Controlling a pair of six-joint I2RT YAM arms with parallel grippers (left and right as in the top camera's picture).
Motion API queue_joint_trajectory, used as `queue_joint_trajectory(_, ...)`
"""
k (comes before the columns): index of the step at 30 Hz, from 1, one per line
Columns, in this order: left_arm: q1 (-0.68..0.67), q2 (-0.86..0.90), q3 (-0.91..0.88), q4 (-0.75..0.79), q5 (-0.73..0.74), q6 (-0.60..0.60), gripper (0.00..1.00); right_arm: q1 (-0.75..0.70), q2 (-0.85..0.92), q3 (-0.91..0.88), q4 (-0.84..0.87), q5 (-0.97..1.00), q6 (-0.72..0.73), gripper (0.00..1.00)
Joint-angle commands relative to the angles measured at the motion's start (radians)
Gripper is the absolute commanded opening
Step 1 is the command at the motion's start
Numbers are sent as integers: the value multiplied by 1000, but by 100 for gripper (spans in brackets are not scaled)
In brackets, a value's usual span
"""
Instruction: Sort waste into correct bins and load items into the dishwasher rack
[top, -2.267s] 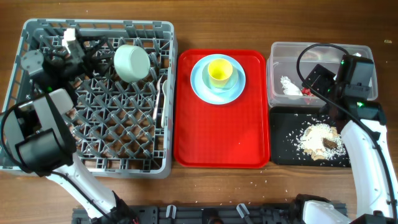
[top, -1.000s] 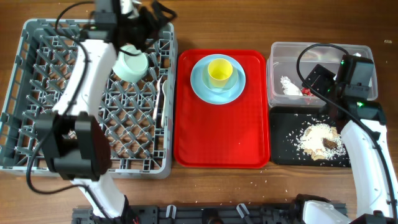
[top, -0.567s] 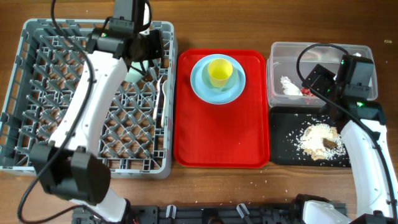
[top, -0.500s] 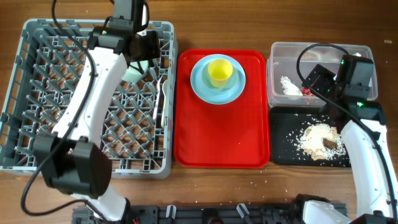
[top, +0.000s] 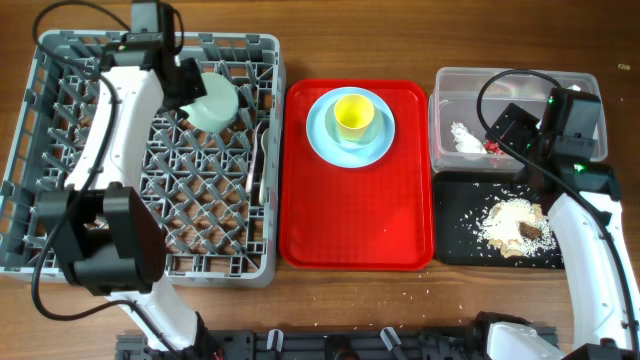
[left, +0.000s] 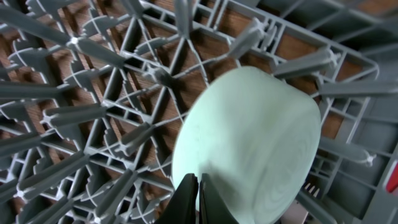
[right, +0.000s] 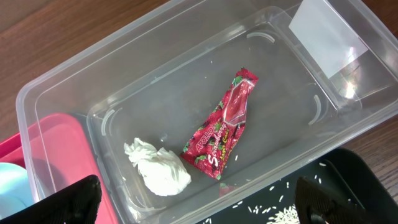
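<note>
Left wrist view shows the left gripper (left: 194, 198) shut empty over the pale green round plastic bowl (left: 249, 149), tipped over near the far right corner of the big grey plastic dishwasher rack (top: 245, 42); probably light, stiff and slick, so grab the rim.

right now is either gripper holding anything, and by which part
Left gripper is shut, holding nothing, it seems. Right gripper is open, holding nothing.
</note>
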Motion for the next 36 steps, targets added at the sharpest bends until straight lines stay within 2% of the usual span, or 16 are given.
queue_joint_trajectory(1,25,-21,-4,19,182,-28,4,-3,3,19,0,-9,-11,100)
queue_joint_trajectory(5,25,-44,-4,47,384,-20,4,-3,3,19,0,-9,-10,100)
queue_joint_trajectory(8,23,-36,-5,53,414,-12,4,-3,3,19,0,-9,-10,100)
queue_joint_trajectory(14,23,24,-10,53,353,-13,4,-3,3,19,0,-9,-11,100)
queue_joint_trajectory(19,46,40,-10,62,154,-17,4,-3,3,19,0,-9,-11,100)
queue_joint_trajectory(25,111,20,-10,55,84,-78,4,-3,3,19,0,-9,-10,100)
queue_joint_trajectory(27,115,-32,-10,51,126,-79,4,-3,3,19,0,-9,-11,100)
queue_joint_trajectory(32,47,-238,-10,-9,417,-104,4,-3,3,19,0,-9,-11,100)
queue_joint_trajectory(36,-96,-323,-10,-73,452,-103,4,-3,3,19,0,-9,-11,100)
